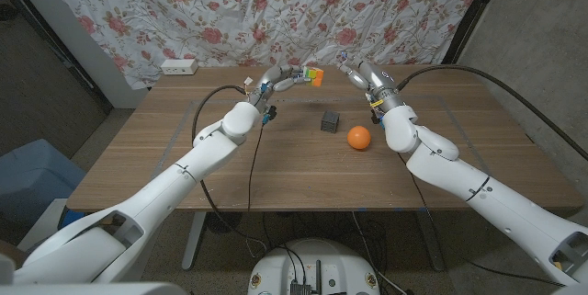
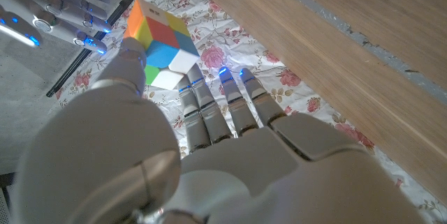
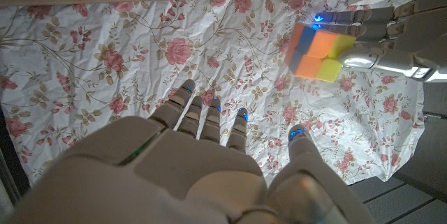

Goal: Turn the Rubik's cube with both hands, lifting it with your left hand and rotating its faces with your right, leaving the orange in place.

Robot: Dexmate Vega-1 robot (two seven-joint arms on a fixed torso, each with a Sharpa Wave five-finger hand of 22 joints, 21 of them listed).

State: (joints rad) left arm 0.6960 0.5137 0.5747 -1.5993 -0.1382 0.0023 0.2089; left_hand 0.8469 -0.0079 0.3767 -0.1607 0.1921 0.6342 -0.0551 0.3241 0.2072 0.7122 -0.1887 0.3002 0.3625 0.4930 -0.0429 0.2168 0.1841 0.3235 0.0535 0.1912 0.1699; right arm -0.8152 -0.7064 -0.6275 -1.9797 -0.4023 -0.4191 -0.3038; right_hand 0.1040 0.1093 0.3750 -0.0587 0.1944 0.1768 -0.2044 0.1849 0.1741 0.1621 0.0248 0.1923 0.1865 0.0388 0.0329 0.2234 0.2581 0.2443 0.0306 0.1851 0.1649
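Observation:
My left hand point(image 1: 283, 79) holds the Rubik's cube point(image 1: 316, 76) up in the air above the far part of the wooden table point(image 1: 276, 171). In the left wrist view the cube point(image 2: 162, 48) sits at the tips of my left hand point(image 2: 209, 147). My right hand point(image 1: 361, 76) hovers a short way to the right of the cube with its fingers spread and nothing in them. In the right wrist view the cube point(image 3: 321, 51) hangs beyond my right hand point(image 3: 209, 161), apart from it. The orange point(image 1: 359, 137) lies on the table below my right hand.
A small dark block point(image 1: 330, 120) stands on the table just left of the orange. A flowered curtain point(image 1: 276, 10) hangs behind the table, with a white power strip point(image 1: 179, 66) at its foot. Cables run along both arms.

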